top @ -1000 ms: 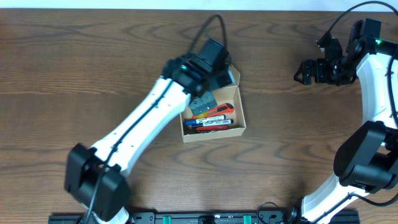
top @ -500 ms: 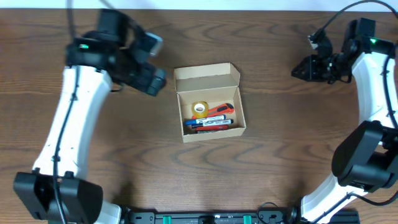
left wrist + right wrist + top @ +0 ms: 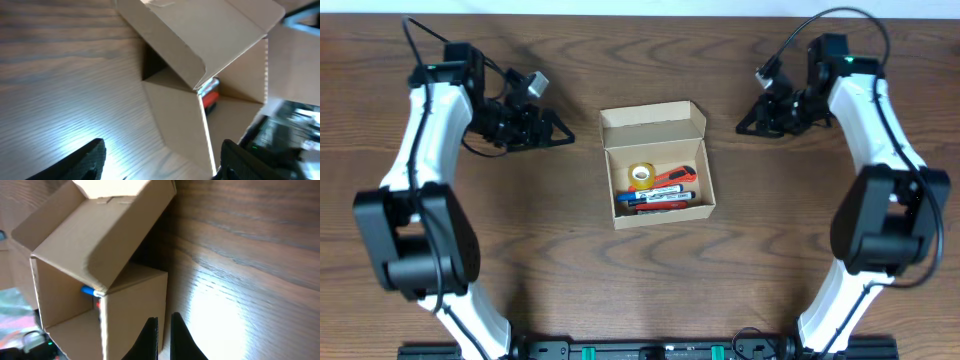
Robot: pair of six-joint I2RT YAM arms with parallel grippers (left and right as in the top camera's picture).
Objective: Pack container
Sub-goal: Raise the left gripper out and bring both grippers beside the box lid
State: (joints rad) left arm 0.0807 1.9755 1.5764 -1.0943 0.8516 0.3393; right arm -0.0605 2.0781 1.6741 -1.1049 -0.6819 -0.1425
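A: Where's the container (image 3: 653, 124)?
B: Middle of the table (image 3: 520, 240), lid up (pens (image 3: 655, 199) and tape roll (image 3: 641, 175) inside), touching neither arm.
A: Grips?
B: Left gripper (image 3: 560, 134) spread wide, empty; right gripper (image 3: 744, 125) pinched together, empty.

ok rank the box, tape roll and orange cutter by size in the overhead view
1. box
2. cutter and tape roll: too alike to rank; the cutter is longer, the roll wider

container (image 3: 654, 122) | tan cardboard box | flap lid open, tilted back | upright, middle of table (image 3: 620, 280)
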